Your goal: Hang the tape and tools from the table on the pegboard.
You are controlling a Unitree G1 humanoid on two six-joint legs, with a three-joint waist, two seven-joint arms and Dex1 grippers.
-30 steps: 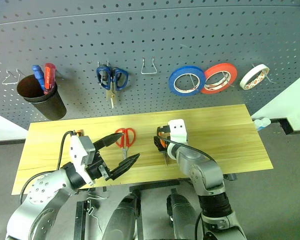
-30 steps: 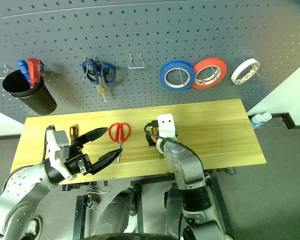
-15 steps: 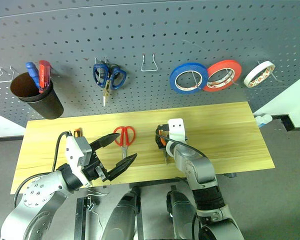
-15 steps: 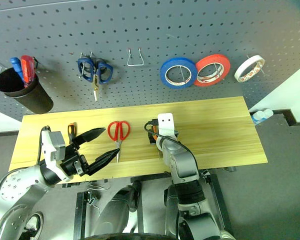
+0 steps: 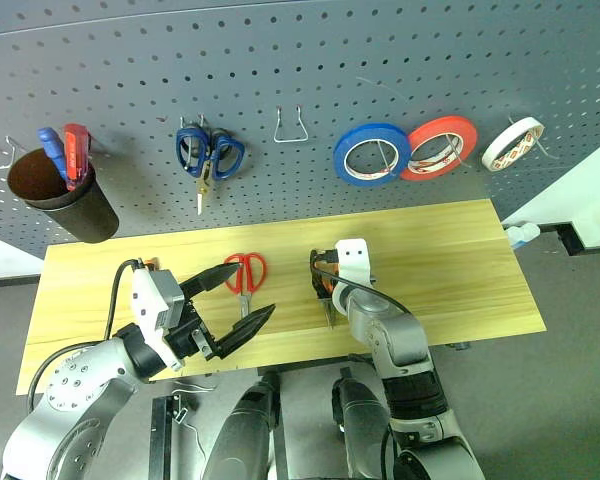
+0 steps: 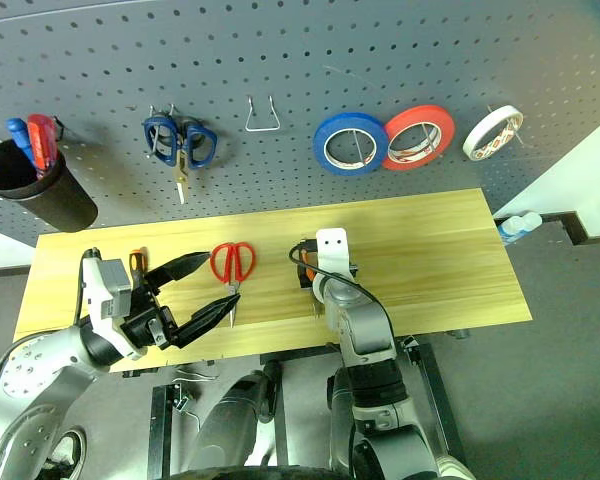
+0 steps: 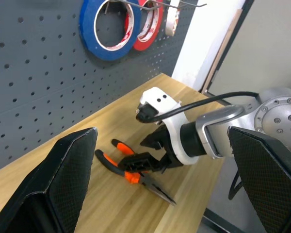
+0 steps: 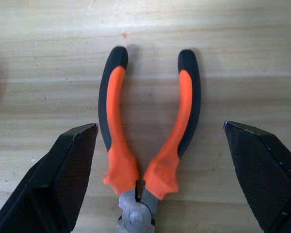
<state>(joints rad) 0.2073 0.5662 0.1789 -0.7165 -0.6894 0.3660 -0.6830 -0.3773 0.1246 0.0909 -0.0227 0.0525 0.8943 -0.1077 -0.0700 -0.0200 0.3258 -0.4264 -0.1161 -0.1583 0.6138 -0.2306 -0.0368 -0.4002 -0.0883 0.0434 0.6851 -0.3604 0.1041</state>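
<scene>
Light yellow wooden worktop (image 5: 460,265), grain visible, across mid-frame in the head views; grey floor lower right. Dark grey pegboard (image 5: 380,50) fills the upper frame. Cream tape (image 5: 511,143) hangs on a hook at upper right, beside red-orange (image 5: 441,147) and blue rolls (image 5: 372,155).

Red scissors (image 5: 245,277) lie centre-left on the worktop. Pliers (image 8: 148,145) lie flat at centre between the right gripper's (image 8: 160,179) wide-open jaws. Left gripper (image 5: 242,305), jaws spread, empty, lower left above the scissors.
</scene>
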